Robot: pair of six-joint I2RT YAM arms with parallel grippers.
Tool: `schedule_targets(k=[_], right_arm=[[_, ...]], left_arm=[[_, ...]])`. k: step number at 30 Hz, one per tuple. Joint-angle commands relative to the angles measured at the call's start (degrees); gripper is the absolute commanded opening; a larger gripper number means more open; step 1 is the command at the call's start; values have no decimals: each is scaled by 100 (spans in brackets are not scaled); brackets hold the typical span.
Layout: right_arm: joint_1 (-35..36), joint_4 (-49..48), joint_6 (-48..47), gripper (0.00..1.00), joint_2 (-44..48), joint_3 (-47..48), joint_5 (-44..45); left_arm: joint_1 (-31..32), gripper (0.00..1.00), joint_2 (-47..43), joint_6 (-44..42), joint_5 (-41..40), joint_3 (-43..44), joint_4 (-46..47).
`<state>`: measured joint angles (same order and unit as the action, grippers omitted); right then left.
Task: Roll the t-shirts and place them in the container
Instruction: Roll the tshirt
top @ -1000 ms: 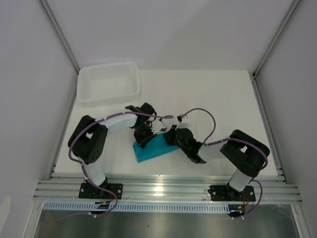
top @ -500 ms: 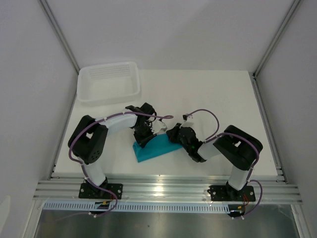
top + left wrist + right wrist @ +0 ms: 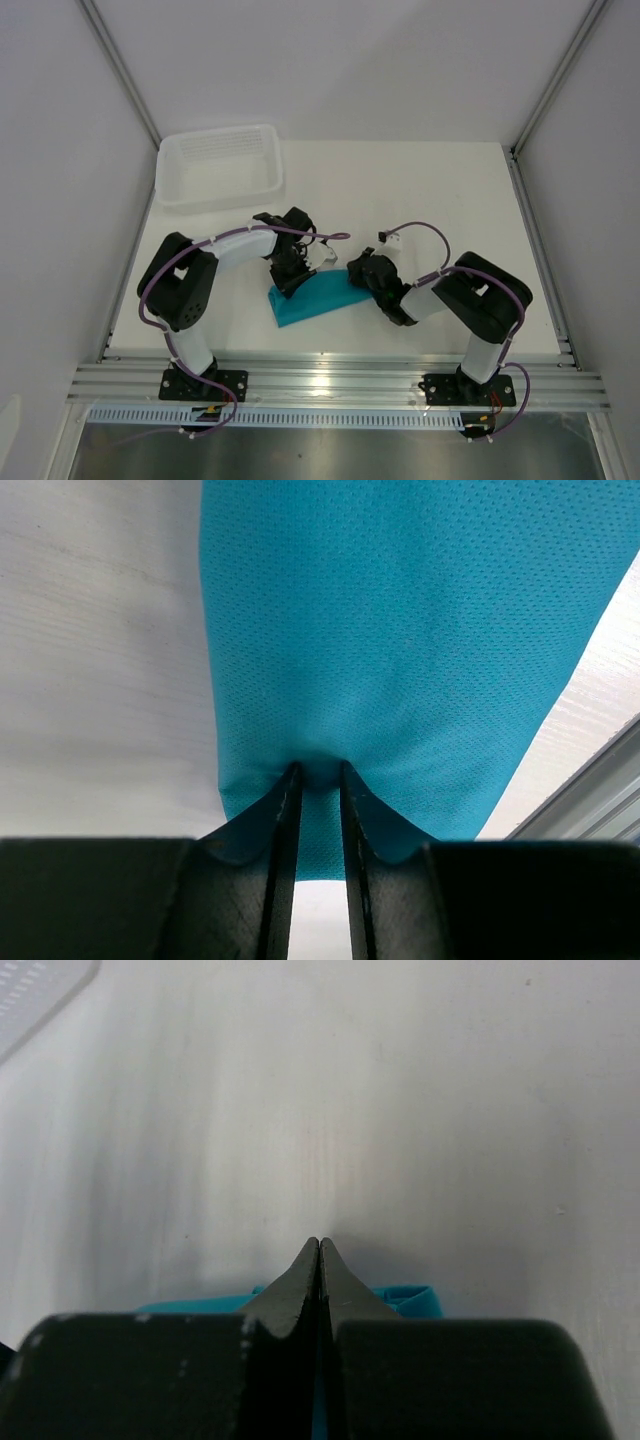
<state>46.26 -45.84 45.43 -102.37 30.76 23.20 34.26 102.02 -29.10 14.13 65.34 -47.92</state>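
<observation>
One shirt [image 3: 315, 298] is all there is to roll. From above it lies as a narrow teal band near the front of the worktop [image 3: 450, 190], well apart from the tray [image 3: 276, 160] at the far left corner. Your left hand [image 3: 290, 275] is on the band's left end and your right hand [image 3: 362, 272] on its right end. I judge you are in the rolling step itself, with the cloth gathered narrow but no tight roll showing yet. The next move calls for the right hand to open at its end while the left hand stays still, holding the cloth.

In the left wrist view, the left hand [image 3: 318, 770] has its fingers [image 3: 285, 820] only a little apart, with a bunched fold of the shirt [image 3: 400, 630] nipped between them. The cloth puckers at the tips and runs smooth beyond them.

In the right wrist view, the right hand [image 3: 319, 1245] has its fingers pressed fully together, tip against tip. A sliver of shirt [image 3: 412, 1298] shows just below them on both sides. The tips hide the contact, so a thin edge may be caught there, or the closed hand may simply rest on the cloth; this view does not settle it. Check that before you turn, since a roll led by one end only is likely to go crooked.
</observation>
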Motion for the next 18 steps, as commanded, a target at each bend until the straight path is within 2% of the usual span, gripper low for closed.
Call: schedule_targets(k=[1, 5, 7, 10, 11, 12, 14, 18], right_arm=[[-99, 787, -51, 0, 181, -9, 545], [-135, 1287, -666, 0, 559, 201, 466], [-213, 1805, -1173, 2, 1033, 316, 317], [-363, 2832, -1912, 16, 1754, 771, -25], [-407, 3131, -2046, 30, 1903, 860, -122], [-503, 3665, -2151, 37, 2035, 939, -253], [-618, 4073, -2301, 48, 2334, 1010, -746], [-960, 4417, -2197, 58, 2739, 809, -1702]], left_arm=[[-16, 26, 46, -104, -103, -30, -86], [-25, 27, 46, -104, -218, -21, -59], [-16, 27, 55, -113, -218, -30, -42], [-16, 27, 55, -113, -218, -22, -7], [-25, 28, 55, -113, -192, -30, 19], [-16, 29, 38, -113, -174, -39, 20], [-25, 30, 20, -122, -148, -57, 46], [-16, 30, -15, -96, -174, -48, 90]])
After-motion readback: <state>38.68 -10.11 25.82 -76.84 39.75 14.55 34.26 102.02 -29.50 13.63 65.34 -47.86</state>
